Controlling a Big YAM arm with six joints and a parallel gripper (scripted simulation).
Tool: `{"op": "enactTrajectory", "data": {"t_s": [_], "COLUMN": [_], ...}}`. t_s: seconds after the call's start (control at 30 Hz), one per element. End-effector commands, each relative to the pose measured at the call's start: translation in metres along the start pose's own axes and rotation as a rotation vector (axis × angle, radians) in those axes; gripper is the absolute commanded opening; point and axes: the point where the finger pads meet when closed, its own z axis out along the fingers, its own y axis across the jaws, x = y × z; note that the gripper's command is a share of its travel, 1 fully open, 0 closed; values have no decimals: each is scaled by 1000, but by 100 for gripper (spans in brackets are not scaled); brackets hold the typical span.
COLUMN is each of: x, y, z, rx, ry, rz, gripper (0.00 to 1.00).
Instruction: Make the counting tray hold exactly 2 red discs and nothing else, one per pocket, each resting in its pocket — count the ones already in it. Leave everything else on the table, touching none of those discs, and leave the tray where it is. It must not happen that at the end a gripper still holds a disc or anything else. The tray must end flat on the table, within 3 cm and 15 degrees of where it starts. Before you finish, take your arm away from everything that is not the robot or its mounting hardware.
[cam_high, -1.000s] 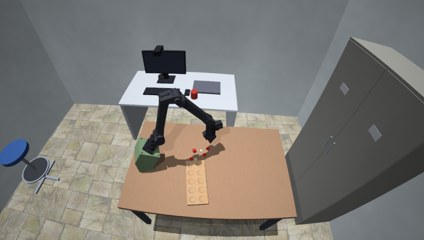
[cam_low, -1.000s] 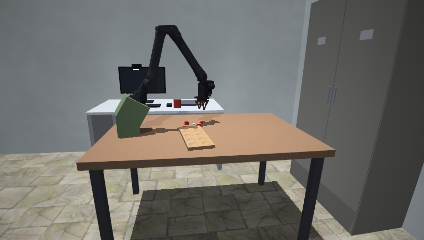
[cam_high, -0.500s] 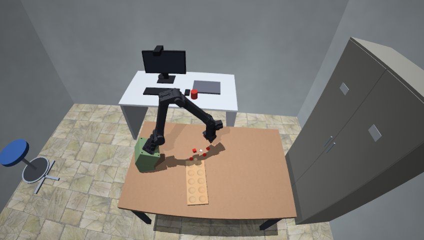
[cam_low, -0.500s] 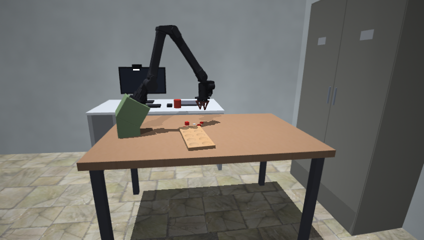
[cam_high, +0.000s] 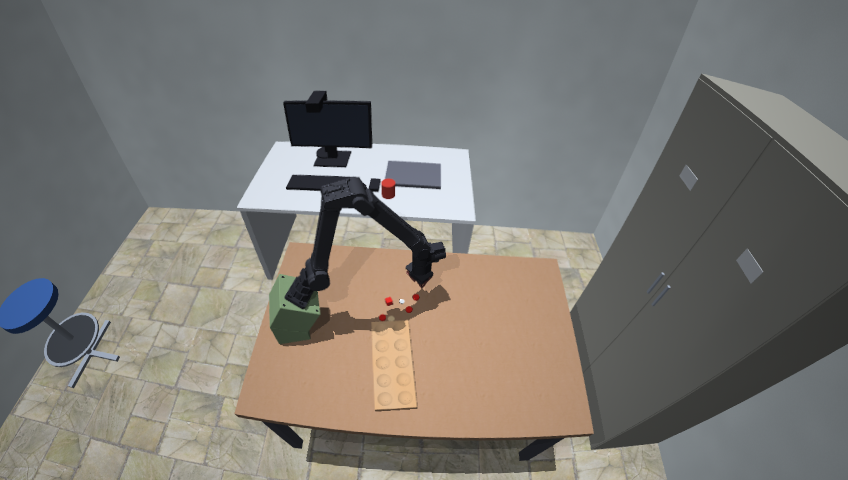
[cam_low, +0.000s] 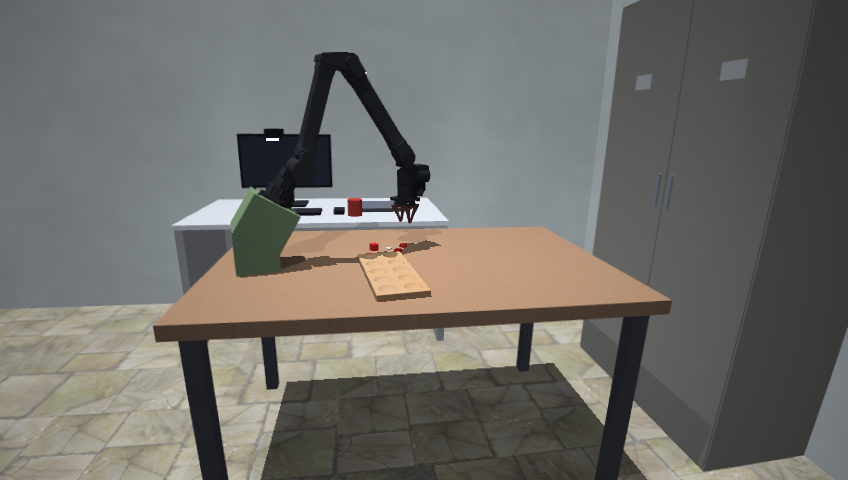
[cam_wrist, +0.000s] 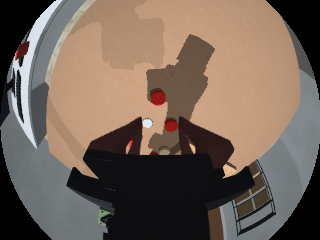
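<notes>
The tan counting tray (cam_high: 392, 371) lies flat on the brown table, and its pockets look empty in the top and exterior views (cam_low: 393, 275). Just beyond its far end lie three red discs (cam_high: 415, 296) (cam_high: 408, 309) (cam_high: 382, 317), a red cube (cam_high: 388, 300) and a small white piece (cam_high: 401, 301). A dull brownish disc (cam_high: 390, 318) sits in shadow at the tray's far edge. My gripper (cam_high: 422, 280) (cam_low: 405, 218) hangs well above the table over the far-right red disc, partly open and empty. In the wrist view, two red discs (cam_wrist: 158, 96) (cam_wrist: 171, 124) and the white piece (cam_wrist: 147, 122) show below the fingers.
The green arm base (cam_high: 292, 315) stands at the table's left edge. Behind the table is a white desk with a monitor, a keyboard and a red cup (cam_high: 388, 188). A grey cabinet (cam_high: 714, 255) stands on the right.
</notes>
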Motion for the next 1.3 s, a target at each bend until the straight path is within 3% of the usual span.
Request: {"op": "enactTrajectory", "data": {"t_s": [0.0,1.27], "x": [8,10], "y": [-1,0], "z": [16,69], "rx": [-3,-4], "ry": [21,21], "rz": [4,-1], "gripper": [45,45]}}
